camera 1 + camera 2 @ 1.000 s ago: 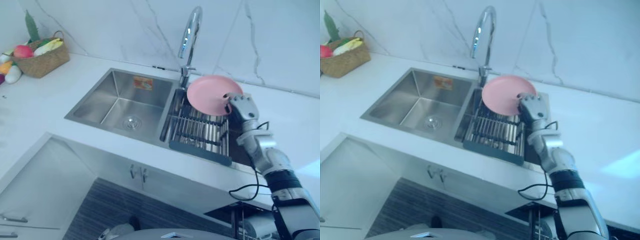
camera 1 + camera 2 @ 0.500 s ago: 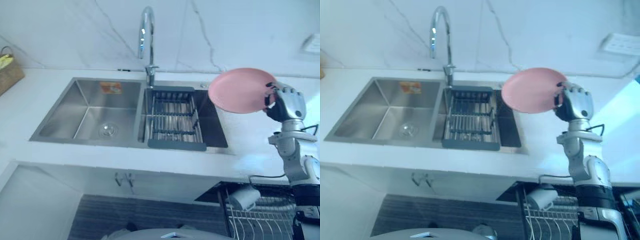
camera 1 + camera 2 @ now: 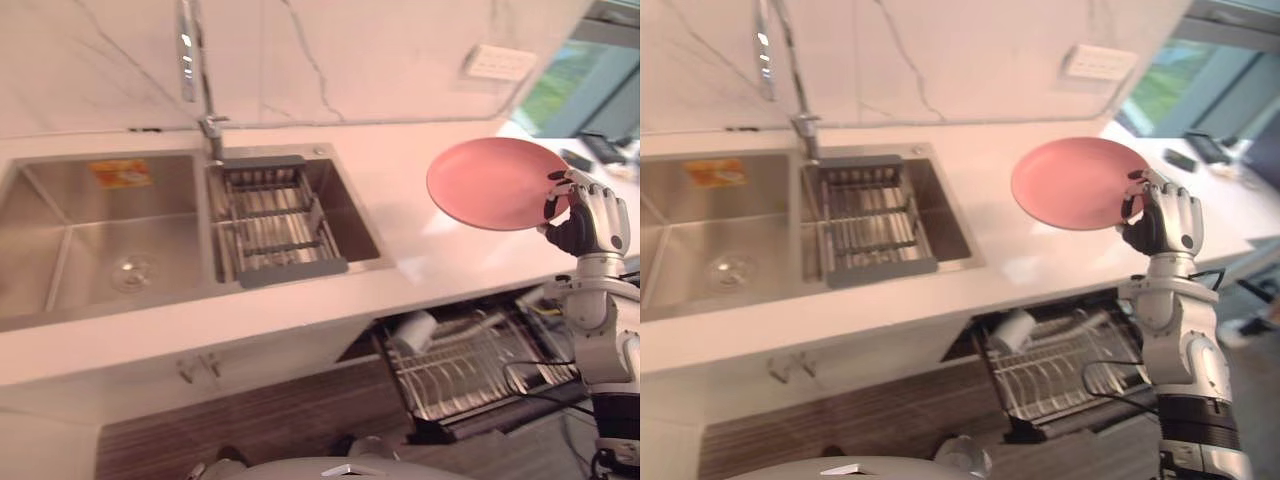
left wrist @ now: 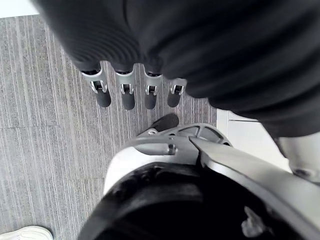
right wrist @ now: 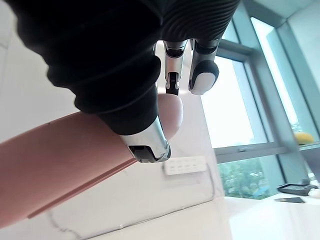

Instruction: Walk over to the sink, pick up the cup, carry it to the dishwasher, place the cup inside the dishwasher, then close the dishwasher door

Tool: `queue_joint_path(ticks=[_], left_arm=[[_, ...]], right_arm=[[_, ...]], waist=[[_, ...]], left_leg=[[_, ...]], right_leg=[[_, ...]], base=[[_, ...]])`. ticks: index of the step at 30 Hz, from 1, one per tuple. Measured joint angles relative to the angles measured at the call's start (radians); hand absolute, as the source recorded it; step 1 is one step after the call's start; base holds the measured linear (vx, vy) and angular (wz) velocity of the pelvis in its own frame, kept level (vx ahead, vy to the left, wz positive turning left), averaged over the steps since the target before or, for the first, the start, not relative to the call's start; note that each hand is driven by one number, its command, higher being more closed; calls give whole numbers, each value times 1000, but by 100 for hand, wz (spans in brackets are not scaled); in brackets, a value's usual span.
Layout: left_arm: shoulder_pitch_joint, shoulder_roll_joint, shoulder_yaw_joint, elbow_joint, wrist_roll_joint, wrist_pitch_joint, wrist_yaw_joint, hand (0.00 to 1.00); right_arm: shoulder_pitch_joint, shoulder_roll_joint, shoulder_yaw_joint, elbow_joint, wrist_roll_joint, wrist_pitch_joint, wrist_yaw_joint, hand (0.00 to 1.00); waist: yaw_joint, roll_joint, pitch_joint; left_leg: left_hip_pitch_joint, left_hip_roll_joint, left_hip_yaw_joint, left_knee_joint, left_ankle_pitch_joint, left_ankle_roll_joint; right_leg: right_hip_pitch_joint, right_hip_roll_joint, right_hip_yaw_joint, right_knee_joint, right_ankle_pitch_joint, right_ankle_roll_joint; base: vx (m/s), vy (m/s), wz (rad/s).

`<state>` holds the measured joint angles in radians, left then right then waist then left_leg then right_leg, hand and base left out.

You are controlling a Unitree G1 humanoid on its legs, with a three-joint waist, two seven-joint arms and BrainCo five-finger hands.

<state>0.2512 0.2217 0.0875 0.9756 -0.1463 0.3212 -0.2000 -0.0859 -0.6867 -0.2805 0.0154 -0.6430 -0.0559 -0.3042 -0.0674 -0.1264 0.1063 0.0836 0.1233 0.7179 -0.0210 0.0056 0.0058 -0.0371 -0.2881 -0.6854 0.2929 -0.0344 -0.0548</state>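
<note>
Over counter (image 3: 425, 225), plate (image 3: 490, 183) in right hand (image 3: 588, 216)

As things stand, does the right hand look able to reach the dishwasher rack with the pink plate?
Probably yes. The right hand holds the pink plate above the counter, and the dishwasher rack below stands pulled out, open from above. Only the counter edge lies between.

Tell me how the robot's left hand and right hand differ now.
The right hand pinches the rim of a pink plate; the left hand holds nothing. The right hand's fingers are curled, the left hand's are relaxed. The right hand is raised by the counter; the left hand hangs low over the floor. Both have silver, dark-tipped fingers.
</note>
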Motion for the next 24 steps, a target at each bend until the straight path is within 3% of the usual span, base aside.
queue_joint_path(ticks=[1,3,5,8,11,16,24], left_arm=[[-21,8,22,6,0,-1,1,0],[-44,3,31,10,-5,-1,5,0],[-51,-18,30,8,-8,-2,9,0],[-51,-43,29,9,-11,-2,19,0],[-48,-54,28,10,-28,-3,24,0],[-47,-58,28,15,-28,-7,24,0],[-47,-57,27,14,-28,-7,19,0]], right_arm=[[0,12,-3,-1,12,-1,-10,100],[-2,12,-10,-3,21,-3,-10,100],[11,12,-51,-4,29,-5,-10,100],[51,12,-119,-8,31,15,-7,100],[92,13,-174,-9,42,20,-6,100],[145,55,-256,-73,53,20,-7,100],[191,133,-285,-77,57,22,-10,100]], waist=[[7,-24,-1],[9,-22,2],[2,23,26],[-2,62,33],[-6,74,41],[-24,70,61],[-47,68,77]], left_leg=[[-24,24,14,73,-25,-13],[-51,75,22,163,-51,-30],[-61,114,24,222,-80,-43],[-62,131,29,232,-86,-54],[-48,136,33,224,-85,-59],[-31,127,44,205,-85,-54],[-28,88,46,172,-74,-43]], right_leg=[[22,25,21,-71,21,55],[50,76,37,-157,45,84],[77,120,60,-231,62,105],[76,150,84,-267,77,99],[76,159,105,-271,78,97],[75,155,126,-278,83,101],[72,130,126,-285,101,112]], base=[[106,-251,-50],[75,-199,-42],[-26,-124,-35],[-86,-54,-29],[-74,-4,-22],[-86,43,-11],[-45,77,2]])
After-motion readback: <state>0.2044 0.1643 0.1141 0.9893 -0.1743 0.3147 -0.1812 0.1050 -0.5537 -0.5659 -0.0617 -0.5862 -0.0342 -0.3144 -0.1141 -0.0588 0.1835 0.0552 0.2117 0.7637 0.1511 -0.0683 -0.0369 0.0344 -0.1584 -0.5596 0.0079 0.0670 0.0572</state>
